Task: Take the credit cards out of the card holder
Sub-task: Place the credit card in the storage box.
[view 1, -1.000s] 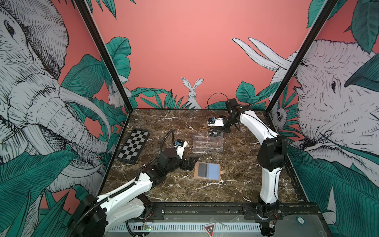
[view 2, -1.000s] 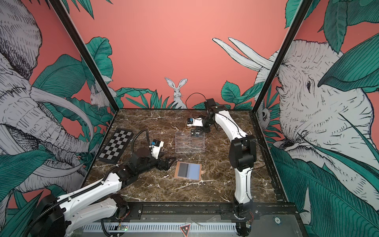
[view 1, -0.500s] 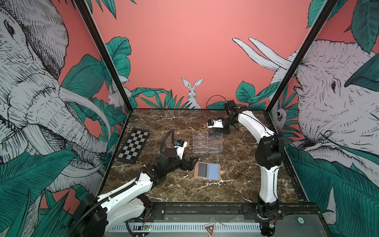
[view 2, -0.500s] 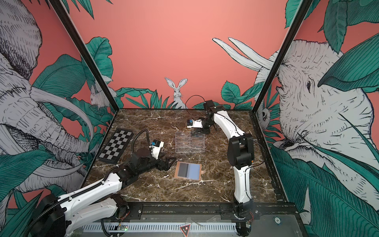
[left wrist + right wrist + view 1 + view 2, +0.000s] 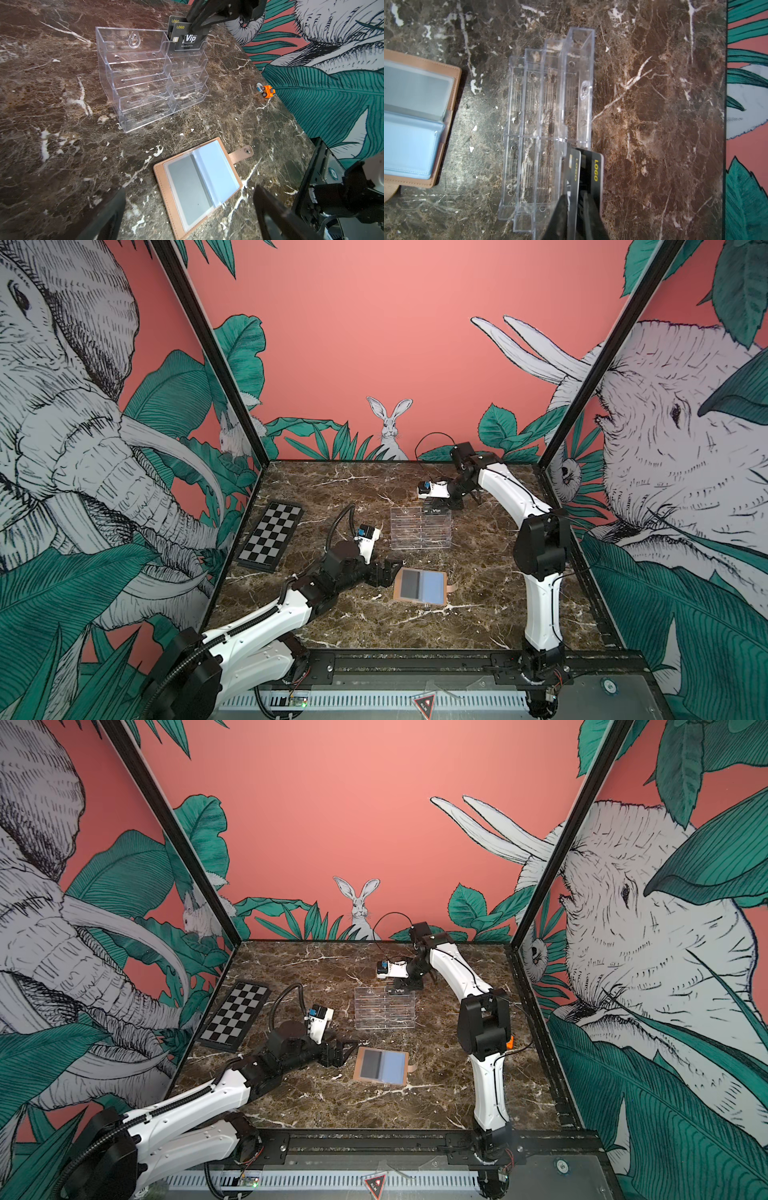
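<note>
The tan card holder [image 5: 420,586] [image 5: 381,1065] [image 5: 199,182] [image 5: 415,124] lies open and flat on the marble, its sleeves showing grey and pale blue. Two black credit cards [image 5: 188,39] [image 5: 576,166] [image 5: 436,511] stand in the top right pocket of the clear stand [image 5: 149,79]. My right gripper [image 5: 576,196] [image 5: 436,506] [image 5: 400,986] straddles the front card, jaws slightly apart with a gap on one side. My left gripper [image 5: 191,216] [image 5: 388,570] [image 5: 345,1048] hovers wide open at the holder's left edge, holding nothing.
The clear tiered stand [image 5: 419,529] [image 5: 384,1009] [image 5: 546,124] sits behind the holder. A chequered board [image 5: 270,535] [image 5: 235,1015] lies at the left wall. A small orange toy [image 5: 268,91] rests near the right wall.
My right gripper's jaws have parted a little around the card in the stand. The left arm has stayed where it was.
</note>
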Robot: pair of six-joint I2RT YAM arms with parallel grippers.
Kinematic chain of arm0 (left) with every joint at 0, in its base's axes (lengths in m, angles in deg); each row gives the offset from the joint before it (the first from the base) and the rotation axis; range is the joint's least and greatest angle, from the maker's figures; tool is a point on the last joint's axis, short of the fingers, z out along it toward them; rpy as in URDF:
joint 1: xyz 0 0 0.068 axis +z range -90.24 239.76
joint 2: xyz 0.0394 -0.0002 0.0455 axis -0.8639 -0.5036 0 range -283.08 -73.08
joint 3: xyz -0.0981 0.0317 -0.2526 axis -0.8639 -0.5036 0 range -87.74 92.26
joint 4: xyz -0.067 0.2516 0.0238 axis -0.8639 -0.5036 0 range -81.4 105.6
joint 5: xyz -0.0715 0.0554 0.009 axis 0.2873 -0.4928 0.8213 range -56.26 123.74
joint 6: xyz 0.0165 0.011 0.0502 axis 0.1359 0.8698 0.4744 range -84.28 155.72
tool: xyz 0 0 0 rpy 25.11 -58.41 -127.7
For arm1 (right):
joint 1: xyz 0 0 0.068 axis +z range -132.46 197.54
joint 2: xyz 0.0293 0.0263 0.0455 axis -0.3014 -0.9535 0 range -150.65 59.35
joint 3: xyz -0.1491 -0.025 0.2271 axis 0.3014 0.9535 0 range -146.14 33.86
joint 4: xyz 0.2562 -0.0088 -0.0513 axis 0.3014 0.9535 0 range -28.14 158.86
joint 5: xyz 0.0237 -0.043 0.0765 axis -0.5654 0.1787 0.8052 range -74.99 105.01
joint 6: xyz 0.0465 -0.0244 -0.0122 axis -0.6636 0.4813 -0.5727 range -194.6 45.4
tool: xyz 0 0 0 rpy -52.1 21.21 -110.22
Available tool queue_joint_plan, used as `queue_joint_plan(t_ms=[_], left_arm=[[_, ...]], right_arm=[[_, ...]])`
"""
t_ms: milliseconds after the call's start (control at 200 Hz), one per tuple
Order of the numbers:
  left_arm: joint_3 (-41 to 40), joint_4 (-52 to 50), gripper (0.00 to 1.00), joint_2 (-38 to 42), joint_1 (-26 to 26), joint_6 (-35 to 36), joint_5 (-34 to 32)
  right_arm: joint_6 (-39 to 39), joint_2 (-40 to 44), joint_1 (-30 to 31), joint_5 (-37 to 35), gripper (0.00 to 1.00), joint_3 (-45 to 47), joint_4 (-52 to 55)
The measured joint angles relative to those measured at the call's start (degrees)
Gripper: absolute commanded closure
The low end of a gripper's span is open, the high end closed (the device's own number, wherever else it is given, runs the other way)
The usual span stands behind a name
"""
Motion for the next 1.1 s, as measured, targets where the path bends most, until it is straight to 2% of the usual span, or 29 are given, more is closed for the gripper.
queue_joint_plan(t_ms=[115,305,400,485,625,865,1100], left_arm=[[0.0,0.5,0.04,-0.9,0.0,-0.4,0.7],[0.0,1.1,0.04,-2.1,0.0,-1.4,1.6],[-0.1,2.0,0.05,-2.7,0.0,-2.6,2.0],[-0.8,3.3,0.05,-3.4,0.0,-4.2,2.3],[-1.9,4.1,0.06,-4.9,0.0,-7.5,3.0],[-4.2,8.7,0.06,-7.0,0.0,-12.6,5.1],[-7.2,11.0,0.01,-6.3,0.0,-16.2,3.5]], right_arm=[[-1.4,0.1,0.0,-1.0,0.68,0.1,-2.5],[-3.5,1.5,0.1,-2.4,0.64,1.4,-6.9],[-5.1,4.8,0.1,-2.8,0.56,5.0,-10.3],[-7.3,10.4,0.2,-3.3,0.45,11.5,-15.8],[-13.7,23.3,0.1,-5.4,0.29,26.9,-31.1],[-30.2,40.5,-0.3,-10.1,0.09,47.9,-53.4],[-44.0,54.4,-0.5,-13.1,0.06,61.3,-64.1]])
